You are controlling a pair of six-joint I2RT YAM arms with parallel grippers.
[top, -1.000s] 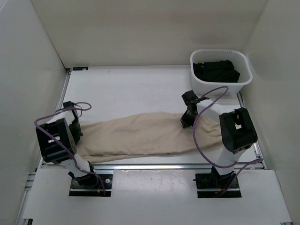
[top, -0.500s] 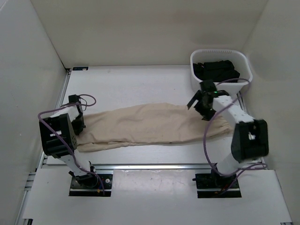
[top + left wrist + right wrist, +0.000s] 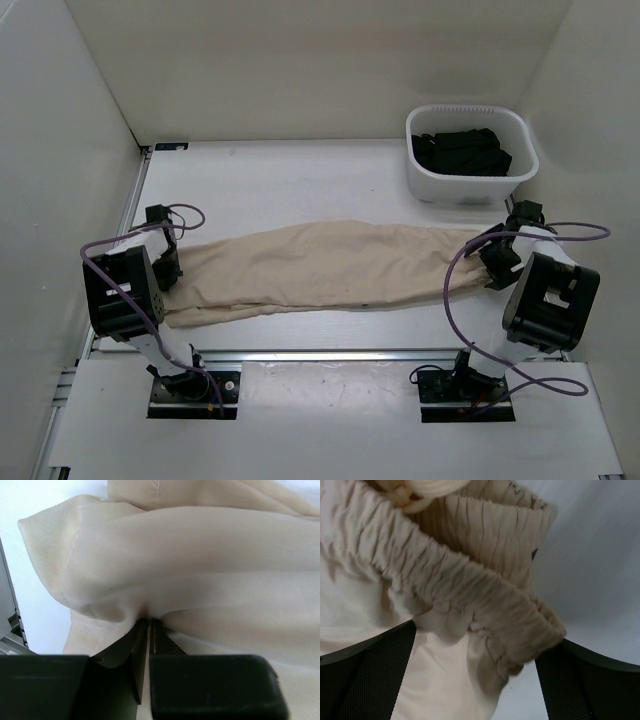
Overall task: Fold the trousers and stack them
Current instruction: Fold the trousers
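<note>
From overhead I saw the long beige cotton trousers (image 3: 320,268) stretched flat across the white table (image 3: 280,185). Their legs ended at the left gripper (image 3: 170,272) and their waist at the right gripper (image 3: 492,262), near a white plastic basket (image 3: 465,188) holding a black garment (image 3: 462,150). On the left wrist camera, the dark fingers (image 3: 125,650) were pressed together, pinching a fold of cloth. On the right wrist camera, the fingers (image 3: 370,675) stood spread, with the gathered waistband lying between them.

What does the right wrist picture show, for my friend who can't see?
The gathered, stretchy waist of beige trousers fills the picture, with white table behind it. The right gripper is open, its black fingers on either side of the waist.
</note>
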